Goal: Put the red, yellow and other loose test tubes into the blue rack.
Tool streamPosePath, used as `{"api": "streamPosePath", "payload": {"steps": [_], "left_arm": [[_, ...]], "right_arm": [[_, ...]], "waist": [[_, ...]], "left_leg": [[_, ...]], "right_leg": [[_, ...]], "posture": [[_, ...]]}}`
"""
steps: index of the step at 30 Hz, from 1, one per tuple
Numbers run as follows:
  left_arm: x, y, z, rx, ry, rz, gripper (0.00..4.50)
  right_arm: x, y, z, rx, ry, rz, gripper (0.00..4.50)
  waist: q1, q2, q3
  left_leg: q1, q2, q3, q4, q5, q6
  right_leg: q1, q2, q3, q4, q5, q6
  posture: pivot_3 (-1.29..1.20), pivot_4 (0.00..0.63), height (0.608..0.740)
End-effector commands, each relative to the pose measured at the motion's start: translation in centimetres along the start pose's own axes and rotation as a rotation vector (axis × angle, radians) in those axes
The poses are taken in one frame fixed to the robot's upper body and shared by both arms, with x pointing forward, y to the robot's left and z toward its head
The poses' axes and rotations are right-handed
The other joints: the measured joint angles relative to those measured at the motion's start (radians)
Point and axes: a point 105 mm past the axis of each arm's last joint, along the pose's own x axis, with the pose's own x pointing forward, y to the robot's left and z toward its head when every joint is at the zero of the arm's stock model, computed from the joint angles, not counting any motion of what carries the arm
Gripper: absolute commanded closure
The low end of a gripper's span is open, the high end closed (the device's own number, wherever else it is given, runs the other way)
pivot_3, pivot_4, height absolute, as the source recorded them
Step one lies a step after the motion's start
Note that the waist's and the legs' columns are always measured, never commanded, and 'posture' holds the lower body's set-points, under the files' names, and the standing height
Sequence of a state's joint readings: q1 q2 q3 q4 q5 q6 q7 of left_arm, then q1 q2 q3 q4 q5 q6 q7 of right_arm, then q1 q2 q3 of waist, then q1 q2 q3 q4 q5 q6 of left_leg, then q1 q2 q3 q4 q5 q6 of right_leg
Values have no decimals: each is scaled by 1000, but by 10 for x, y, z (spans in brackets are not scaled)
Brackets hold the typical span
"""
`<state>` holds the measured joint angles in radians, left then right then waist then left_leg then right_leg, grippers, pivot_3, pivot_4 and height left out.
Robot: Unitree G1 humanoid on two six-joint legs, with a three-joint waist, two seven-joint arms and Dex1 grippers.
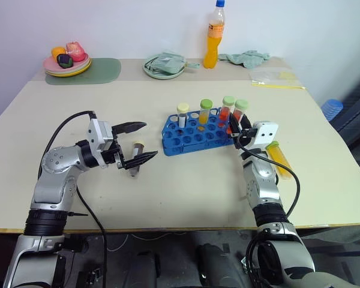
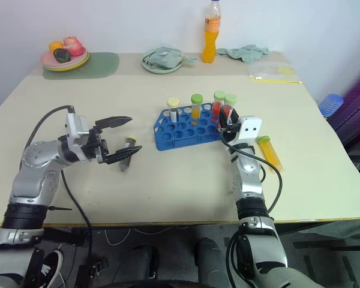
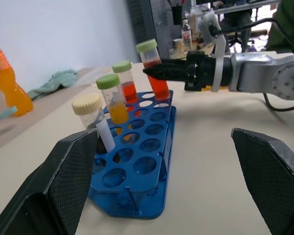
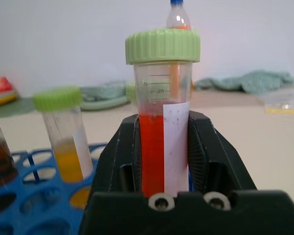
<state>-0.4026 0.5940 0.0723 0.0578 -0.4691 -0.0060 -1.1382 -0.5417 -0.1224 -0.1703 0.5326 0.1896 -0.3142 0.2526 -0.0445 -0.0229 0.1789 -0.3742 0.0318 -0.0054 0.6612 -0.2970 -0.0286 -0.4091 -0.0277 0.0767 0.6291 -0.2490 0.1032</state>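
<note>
Red tube (image 4: 162,147) upright, clamped in R gripper (image 1: 235,127) at blue rack (image 1: 195,135) near edge; L gripper (image 1: 138,144) wide open, empty, further off.

Rack (image 1: 195,132) mid-table, tubes (image 1: 204,111) upright in it, bottle (image 1: 213,35) behind, loose tube (image 1: 279,157) lying right of it.

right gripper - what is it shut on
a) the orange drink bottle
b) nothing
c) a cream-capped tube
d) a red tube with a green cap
d: the right gripper has its jaws closed around the red tube, green cap on top, held upright at the end of the blue rack.
</note>
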Motion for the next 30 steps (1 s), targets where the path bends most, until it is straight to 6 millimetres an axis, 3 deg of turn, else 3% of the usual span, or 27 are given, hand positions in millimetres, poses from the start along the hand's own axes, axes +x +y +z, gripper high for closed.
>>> {"api": "streamPosePath", "payload": {"steps": [1, 6, 8, 13, 14, 21, 23, 27, 30], "left_arm": [[-2, 5, 16, 52, -34, 10, 0], [-2, 5, 16, 55, -30, 9, 0], [-2, 5, 16, 57, -29, 11, 0], [-1, 4, 16, 54, -31, 11, 0], [0, 4, 15, 53, -31, 11, 0], [2, 0, 12, 43, -38, 15, 0], [3, -2, 11, 42, -40, 16, 0], [5, -5, 11, 45, -43, 3, 0], [5, -6, 12, 43, -50, -2, 0]], "right_arm": [[2, -5, 14, -17, -60, -17, 3683], [-1, -2, 11, 11, -58, -4, 3683], [0, -2, 13, 33, -66, 8, 2580], [-1, -1, 19, 12, -75, 36, 318], [-1, 1, 20, 21, -75, 53, 70], [-12, 8, 35, -26, -69, 128, 70], [-14, 5, 46, 0, -77, 138, 70], [-33, -7, 86, 7, -88, 216, 70], [-45, -20, 98, -26, -19, 241, 70]], "waist": [[0, 0, 0], [0, 0, 0], [-1, 0, 0], [-1, 0, 0], [-1, 0, 0], [0, 0, 0], [1, 0, 0], [5, 0, 0], [5, 0, 0]], "left_leg": [[0, 0, 0, 0, 0, 0], [0, 0, 0, 0, 0, 0], [0, 0, 0, 0, 0, 0], [0, 0, 0, 0, 0, 0], [0, 0, 0, 0, 0, 0], [0, 0, 0, 0, 0, 0], [0, 0, 0, 0, 0, 0], [-1, 0, 0, 0, 0, 0], [-1, 0, 0, 0, 0, 0]], "right_leg": [[0, 0, 0, 0, 0, 0], [0, 0, 0, 0, 0, 0], [0, 0, 0, 0, 0, 0], [0, 0, 0, 0, 0, 0], [0, 0, 0, 0, 0, 0], [0, 0, 0, 0, 0, 0], [0, 0, 0, 0, 0, 0], [0, -1, 0, 0, 0, 0], [0, -1, 0, -1, -1, -2]], "posture": [[0, 150, 740], [0, 150, 740], [0, 150, 740], [0, 150, 740], [0, 150, 740], [0, 150, 740], [0, 150, 740], [0, 150, 740], [0, 150, 740]]}}
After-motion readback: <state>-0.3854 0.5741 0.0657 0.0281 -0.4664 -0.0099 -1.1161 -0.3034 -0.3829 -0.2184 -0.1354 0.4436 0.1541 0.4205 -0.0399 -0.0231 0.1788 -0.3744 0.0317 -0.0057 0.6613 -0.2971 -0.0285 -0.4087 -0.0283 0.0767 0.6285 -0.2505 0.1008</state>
